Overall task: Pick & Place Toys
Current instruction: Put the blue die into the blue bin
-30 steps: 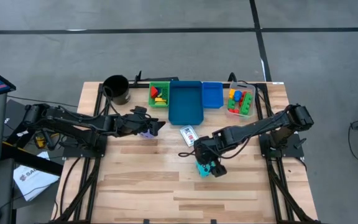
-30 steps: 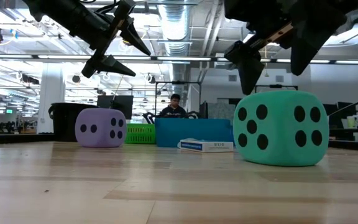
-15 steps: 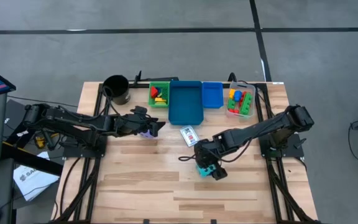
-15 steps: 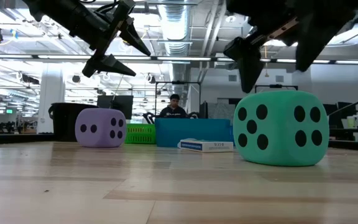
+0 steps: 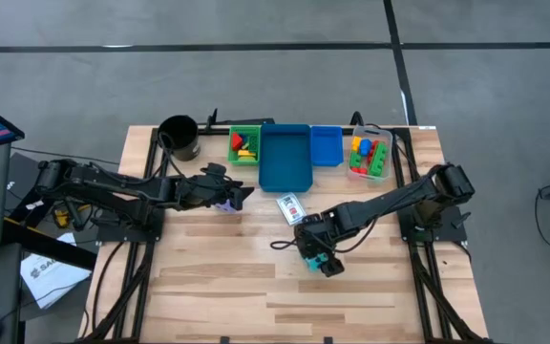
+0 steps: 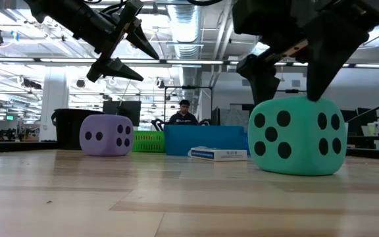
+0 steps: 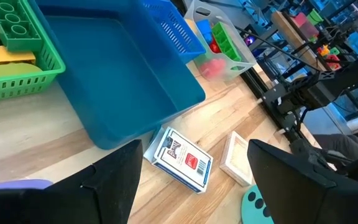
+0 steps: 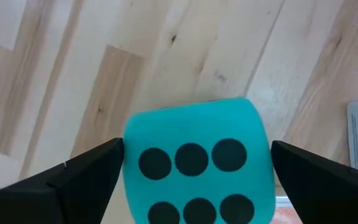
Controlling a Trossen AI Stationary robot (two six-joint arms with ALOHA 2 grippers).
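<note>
Large cyan foam die with black dots: we see the right gripper straddle it, jaws released; next, we judge, they clench. Left gripper hovers, released.

No legible words anywhere; print on card box and on its side too small to read. Six black dots on cyan die, pips on purple die

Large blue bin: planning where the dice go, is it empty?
Empty. The large blue bin shows only its bare floor in the high and left wrist views.
</note>
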